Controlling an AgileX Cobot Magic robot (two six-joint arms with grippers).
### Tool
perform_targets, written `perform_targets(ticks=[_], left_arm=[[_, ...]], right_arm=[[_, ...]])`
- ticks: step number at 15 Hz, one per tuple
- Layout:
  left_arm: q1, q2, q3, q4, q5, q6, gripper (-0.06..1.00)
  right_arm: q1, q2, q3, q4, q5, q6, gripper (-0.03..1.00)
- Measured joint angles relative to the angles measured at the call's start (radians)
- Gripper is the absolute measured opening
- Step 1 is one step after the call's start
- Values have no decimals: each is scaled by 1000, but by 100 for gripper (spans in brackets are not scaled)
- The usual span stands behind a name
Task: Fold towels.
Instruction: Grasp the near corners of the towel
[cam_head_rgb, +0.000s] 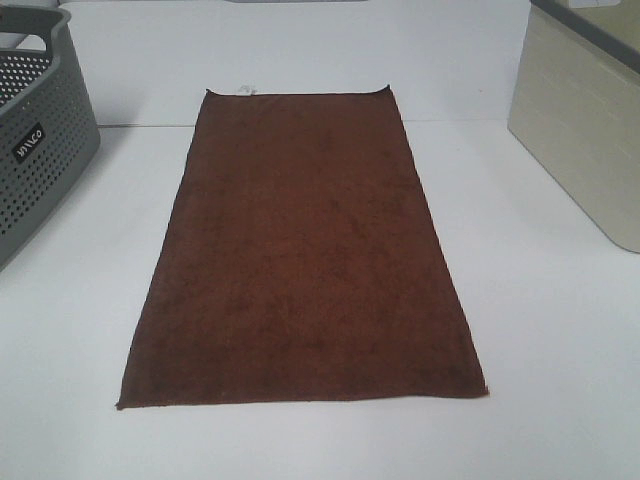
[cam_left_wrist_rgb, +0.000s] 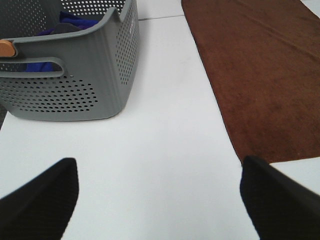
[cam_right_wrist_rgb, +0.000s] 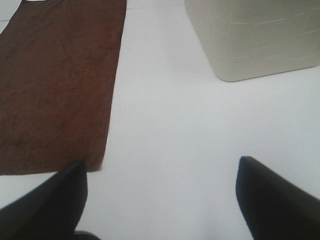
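The grey basket (cam_head_rgb: 45, 140) and beige bin (cam_head_rgb: 575, 130) are cropped; the towel (cam_head_rgb: 300, 260) tag (cam_head_rgb: 245, 90) is unreadable.

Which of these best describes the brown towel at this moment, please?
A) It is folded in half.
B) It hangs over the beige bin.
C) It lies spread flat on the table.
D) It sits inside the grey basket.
C: the towel lies fully spread out, unfolded, on the white table, apart from the grey basket.

- The grey perforated plastic basket (cam_head_rgb: 62, 170) carried a small black label (cam_head_rgb: 28, 141) with white capitals ending in "CO"; the letters before that were too blurred to read.
- The small white tag (cam_head_rgb: 245, 91) on the dark reddish-brown terry-cloth towel (cam_head_rgb: 300, 260) was too small to read.
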Motion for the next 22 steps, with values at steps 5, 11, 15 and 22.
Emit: perform_targets(ticks=[5, 11, 15, 22], left_arm=[[0, 0, 0, 0, 0, 0, 83], [0, 0, 0, 0, 0, 0, 83], [0, 0, 0, 0, 0, 0, 83], [0, 0, 0, 0, 0, 0, 83]], right_arm=[[0, 0, 0, 0, 0, 0, 77], [0, 0, 0, 0, 0, 0, 77], [0, 0, 0, 0, 0, 0, 77], [0, 0, 0, 0, 0, 0, 77]])
